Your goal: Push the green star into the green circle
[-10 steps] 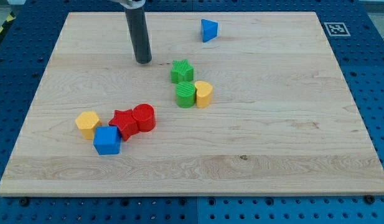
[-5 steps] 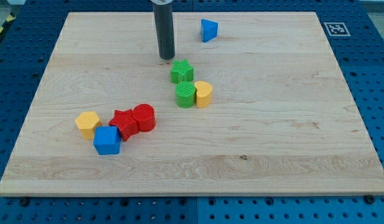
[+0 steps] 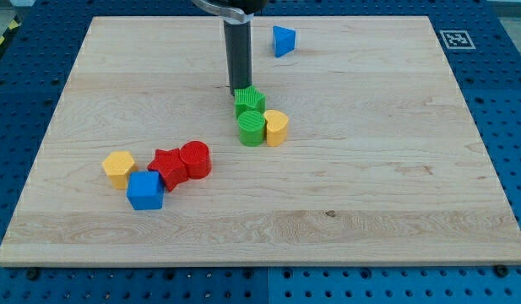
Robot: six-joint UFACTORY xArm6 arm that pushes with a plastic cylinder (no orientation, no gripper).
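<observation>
The green star (image 3: 250, 102) sits near the board's middle, touching the top of the green circle (image 3: 252, 129) just below it. My tip (image 3: 240, 89) rests against the star's upper left edge. A yellow block (image 3: 276, 127) with one rounded side touches the circle's right side.
A blue triangle (image 3: 283, 40) lies near the view's top. At lower left a red star (image 3: 168, 166) and red circle (image 3: 195, 159) touch, with a blue cube (image 3: 146, 190) and a yellow hexagon (image 3: 119, 168) beside them. The wooden board (image 3: 395, 169) lies on a blue pegboard.
My tip has moved right and down from the board's upper left to the green star. The star has shifted slightly down against the green circle.
</observation>
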